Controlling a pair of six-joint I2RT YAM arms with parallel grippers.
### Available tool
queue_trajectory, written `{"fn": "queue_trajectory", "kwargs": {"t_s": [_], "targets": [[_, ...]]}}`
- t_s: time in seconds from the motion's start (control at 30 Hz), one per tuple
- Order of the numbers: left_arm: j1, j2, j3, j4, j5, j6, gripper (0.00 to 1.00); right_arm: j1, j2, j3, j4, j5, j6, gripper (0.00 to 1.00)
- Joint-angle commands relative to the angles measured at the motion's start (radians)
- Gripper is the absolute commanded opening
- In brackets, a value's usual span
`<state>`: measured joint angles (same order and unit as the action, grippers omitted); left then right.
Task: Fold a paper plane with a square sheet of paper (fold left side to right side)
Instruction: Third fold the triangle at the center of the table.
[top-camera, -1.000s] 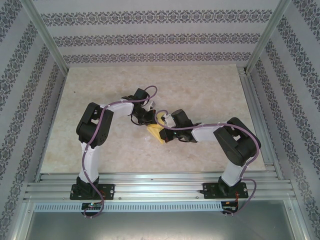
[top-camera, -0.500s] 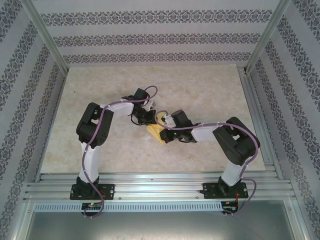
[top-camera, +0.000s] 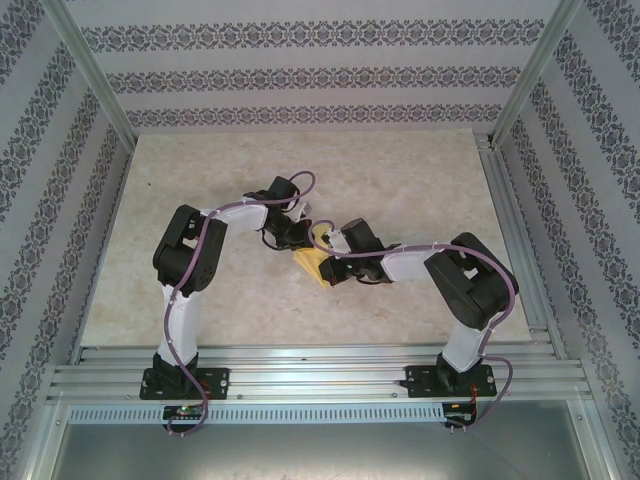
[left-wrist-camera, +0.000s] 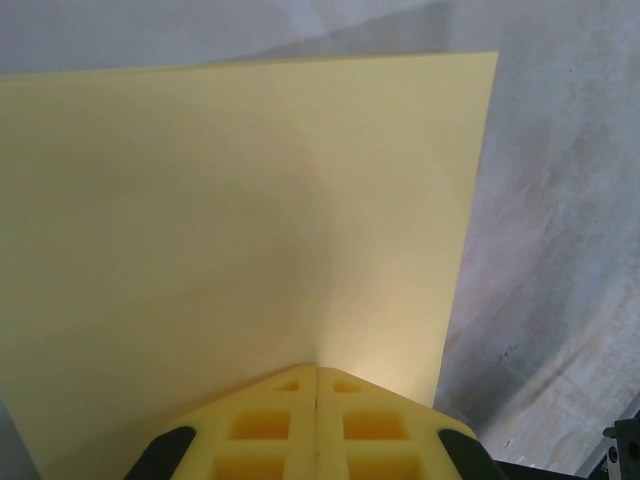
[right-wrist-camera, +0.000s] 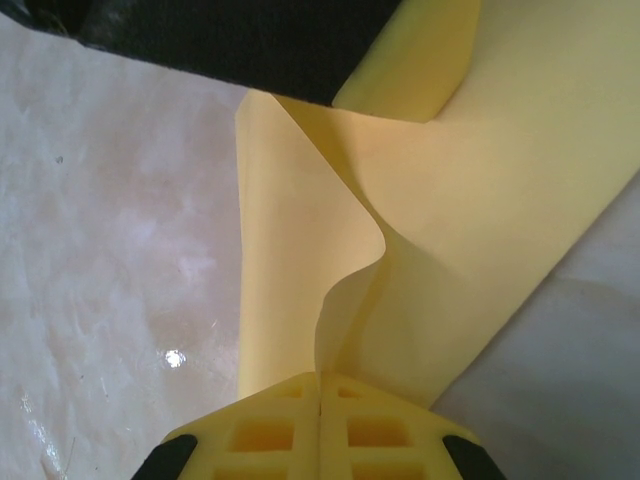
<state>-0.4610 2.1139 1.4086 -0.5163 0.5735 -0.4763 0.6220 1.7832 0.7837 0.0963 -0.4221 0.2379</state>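
The square sheet of paper (top-camera: 312, 266) lies mid-table, mustard yellow, between both grippers. In the left wrist view the sheet (left-wrist-camera: 250, 220) spreads flat and face-on ahead of my left gripper (left-wrist-camera: 318, 372). Its jaws are closed together, with the tips set against the paper's surface. In the right wrist view my right gripper (right-wrist-camera: 320, 376) is shut on a raised flap of the sheet (right-wrist-camera: 480, 200). The flap's edge curls up into the seam between the fingers. One of the left gripper's fingers (right-wrist-camera: 410, 60) rests on the far part of the paper. From above, the left gripper (top-camera: 303, 240) and right gripper (top-camera: 328, 257) nearly touch.
The pale marbled table (top-camera: 200, 200) extends around the paper on all sides. Patterned walls and metal frame posts (top-camera: 520, 90) enclose it. Aluminium rails (top-camera: 320, 365) run along the near edge by the arm bases.
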Motion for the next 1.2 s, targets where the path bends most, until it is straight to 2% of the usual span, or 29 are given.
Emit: {"fn": "queue_trajectory", "kwargs": {"t_s": [0.0,0.27,0.63,1.17], "targets": [[-0.007,0.032,0.011,-0.036,-0.043,0.03,0.0,-0.022,-0.021,0.012,-0.002,-0.029,-0.013,0.0],[-0.007,0.03,0.011,-0.036,-0.037,0.031,0.0,-0.041,-0.016,0.023,0.008,-0.087,-0.019,0.0],[-0.008,0.028,0.016,-0.037,-0.035,0.031,0.0,-0.043,0.023,0.084,-0.047,-0.09,-0.05,0.0],[-0.008,0.027,0.018,-0.042,-0.04,0.034,0.0,-0.028,0.05,0.062,-0.054,-0.073,-0.043,0.0]]}}
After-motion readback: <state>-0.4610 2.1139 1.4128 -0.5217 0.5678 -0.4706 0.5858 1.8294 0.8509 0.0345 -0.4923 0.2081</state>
